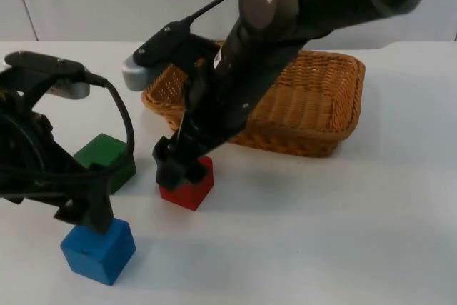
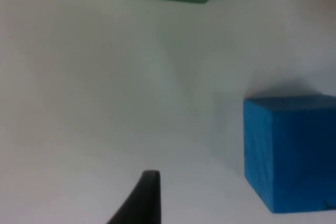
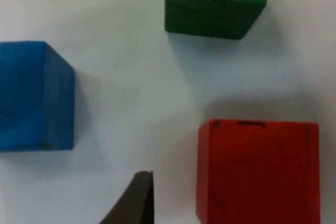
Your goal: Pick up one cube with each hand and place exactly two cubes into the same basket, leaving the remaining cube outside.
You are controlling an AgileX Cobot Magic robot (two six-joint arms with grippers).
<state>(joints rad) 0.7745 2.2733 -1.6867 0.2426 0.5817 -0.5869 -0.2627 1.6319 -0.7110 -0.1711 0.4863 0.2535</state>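
A blue cube [image 1: 98, 249] lies near the table's front left, and my left gripper [image 1: 88, 216] hangs open right above its back edge. In the left wrist view the blue cube [image 2: 290, 151] sits beside one black fingertip [image 2: 145, 201], not touching it. A red cube [image 1: 188, 184] lies in front of the wicker basket [image 1: 314, 105]. My right gripper [image 1: 177, 168] stands open over the red cube's left side. The right wrist view shows the red cube [image 3: 258, 171] a gap away from a fingertip [image 3: 135, 201]. A green cube [image 1: 104, 158] rests between the two arms.
The basket holds nothing that I can see, and the right arm crosses over its left end. The green cube [image 3: 215, 2] and blue cube [image 3: 32, 96] lie to the left of the red one. Open table spreads to the front right.
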